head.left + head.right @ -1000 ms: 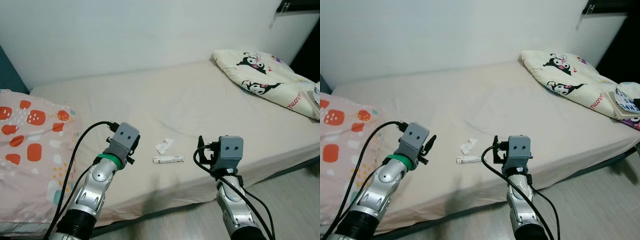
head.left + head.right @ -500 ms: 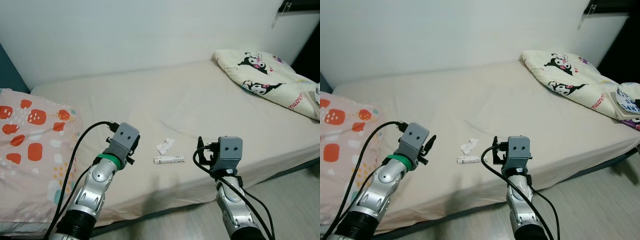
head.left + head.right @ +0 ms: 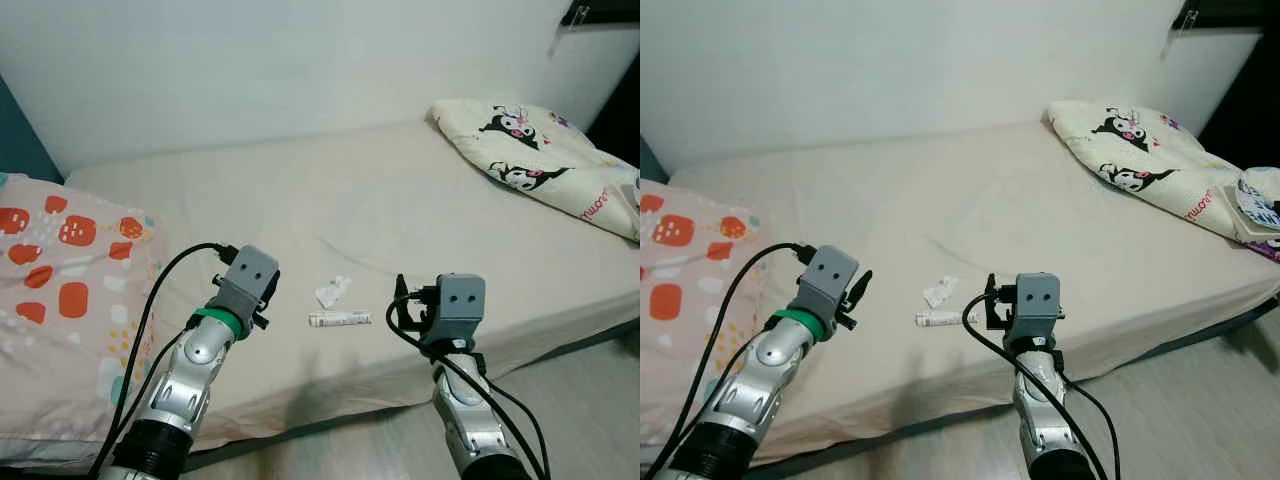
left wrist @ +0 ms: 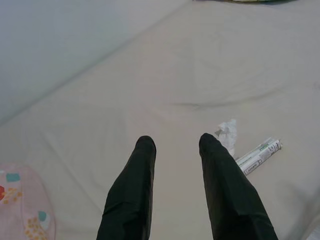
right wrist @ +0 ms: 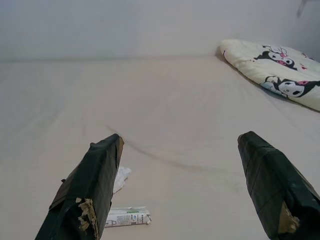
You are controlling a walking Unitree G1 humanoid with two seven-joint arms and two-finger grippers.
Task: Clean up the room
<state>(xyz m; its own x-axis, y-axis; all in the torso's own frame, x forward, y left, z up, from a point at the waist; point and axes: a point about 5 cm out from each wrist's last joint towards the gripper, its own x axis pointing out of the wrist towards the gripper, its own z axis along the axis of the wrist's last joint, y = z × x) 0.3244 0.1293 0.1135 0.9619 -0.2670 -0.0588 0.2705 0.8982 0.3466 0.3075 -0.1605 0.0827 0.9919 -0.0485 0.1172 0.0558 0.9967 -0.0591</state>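
Note:
A crumpled white tissue [image 3: 331, 291] and a small white tube [image 3: 339, 319] lie side by side on the beige bed sheet [image 3: 300, 190], near the bed's front edge. My left gripper [image 4: 177, 142] hovers above the sheet to the left of them, open, with nothing between its fingers; the tissue [image 4: 228, 134] and tube [image 4: 259, 156] lie just beyond its one finger. My right gripper [image 5: 180, 140] is held to the right of the tube [image 5: 127, 217], wide open and empty, well above the sheet.
A pink pillow [image 3: 60, 270] with red and orange patches lies at the bed's left end. A cream cartoon-print quilt [image 3: 530, 160] lies at the right end, with a stack of things [image 3: 1255, 205] beside it. White wall behind; grey floor [image 3: 570, 400] at lower right.
The head view has drifted slightly, so the pillow and quilt sit a little differently in the picture. Both grippers, the tissue and the tube hold their places.

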